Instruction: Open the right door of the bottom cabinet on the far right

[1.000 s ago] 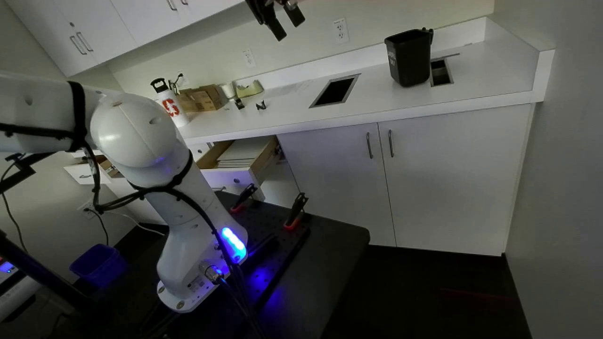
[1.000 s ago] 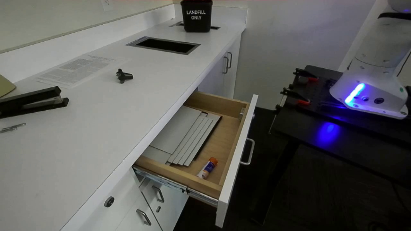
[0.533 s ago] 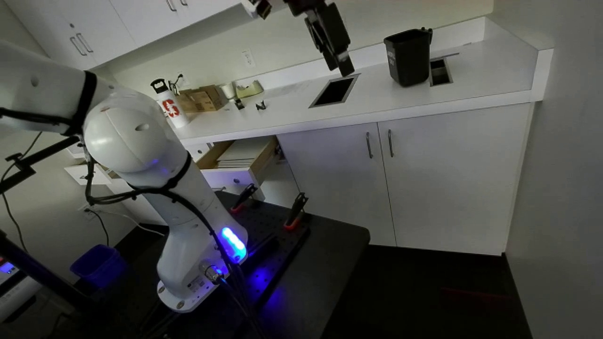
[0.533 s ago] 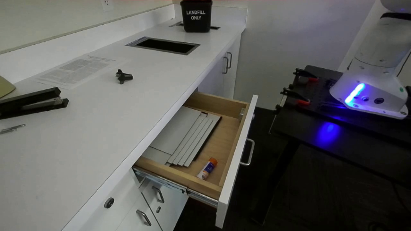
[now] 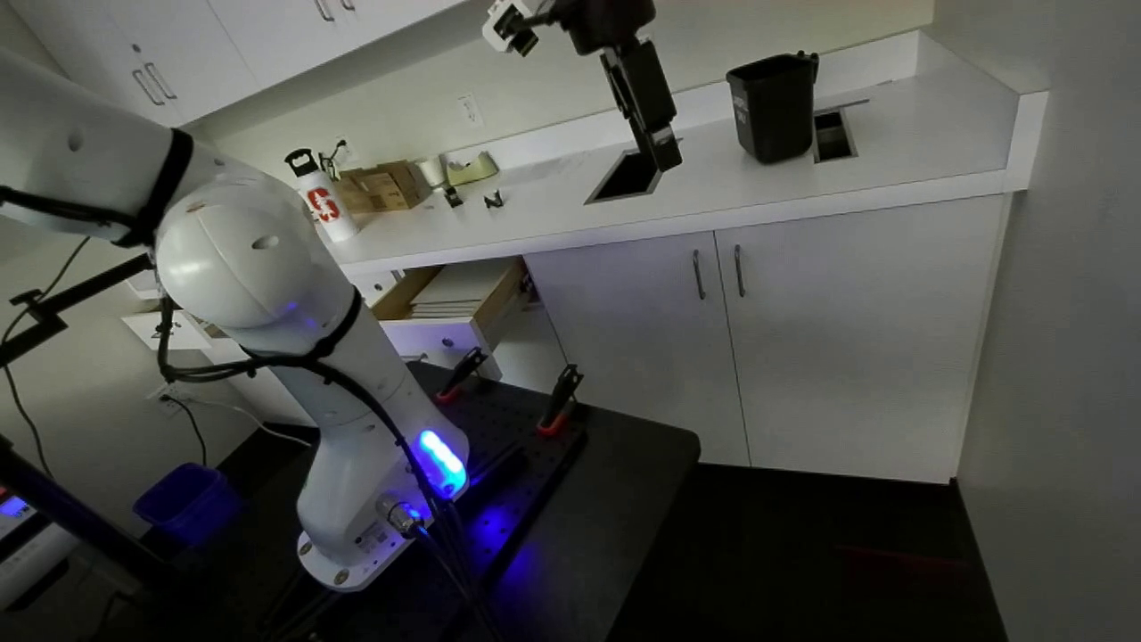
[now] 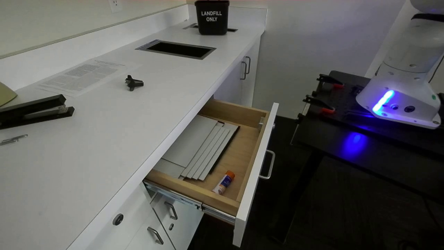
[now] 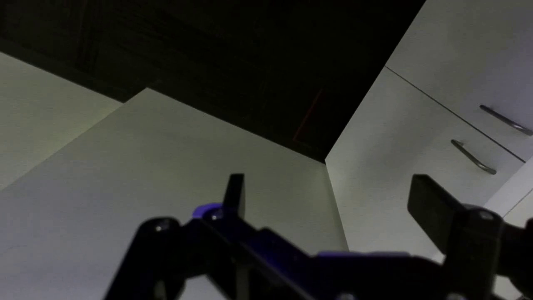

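A: Condition of the right door (image 5: 860, 357)?
B: Closed, flush with the left door (image 5: 637, 330). It sits in the cabinet (image 5: 758, 352) under the surface (image 5: 535, 209), on the side nearest the wall (image 5: 1052, 357).
A: Its handle (image 5: 739, 271)?
B: Nothing touching it.
A: And the fingers (image 7: 435, 208)?
B: Spread wide, nothing between them. From where I stand they hang in the air, well apart from the handle.
A: Any of the job complete?
B: None on the door itself. I'd put this at the approach stage, a judgement only. Outstanding: reaching the handle, getting a hold, pulling until the door swings out.
A: The drawer (image 6: 236, 114) standing open, does that count?
B: No. It sits to the left of these doors and is outside the instruction.
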